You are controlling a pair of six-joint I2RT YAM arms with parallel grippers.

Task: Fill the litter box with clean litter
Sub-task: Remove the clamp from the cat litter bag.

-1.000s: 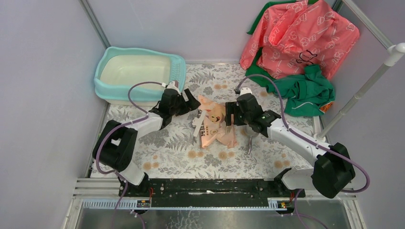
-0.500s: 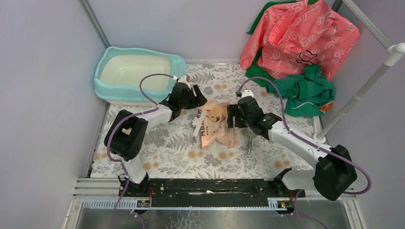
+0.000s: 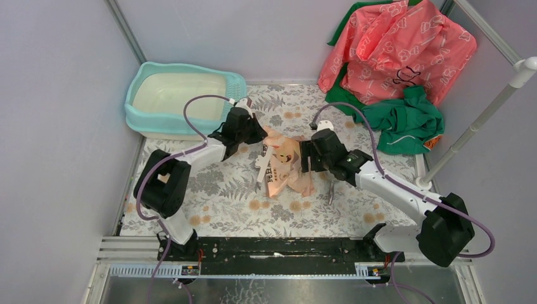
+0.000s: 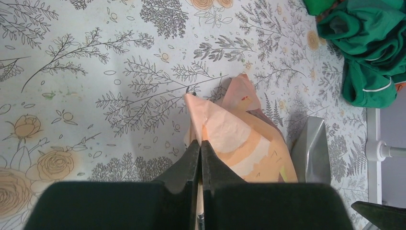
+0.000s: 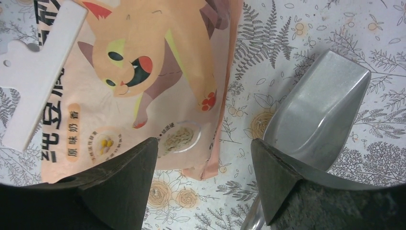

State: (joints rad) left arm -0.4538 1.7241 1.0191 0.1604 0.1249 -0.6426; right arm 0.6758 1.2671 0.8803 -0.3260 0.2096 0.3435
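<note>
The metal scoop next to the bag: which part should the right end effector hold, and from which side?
Probably the slim handle, taken straight down from above, across its width. The scoop lies flat on the table; its bowl is wide, while the handle sticks out toward the arm bases, clear of the bag.

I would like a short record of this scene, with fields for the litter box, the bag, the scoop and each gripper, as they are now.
litter box: far left of the table, pan shows no litter
bag: pink-orange, lying mid-table, white clip on it
scoop: grey metal, on the table beside the bag, not held
left gripper: fingers shut on a corner of the bag
right gripper: fingers open, above the bag's edge and the scoop
</note>
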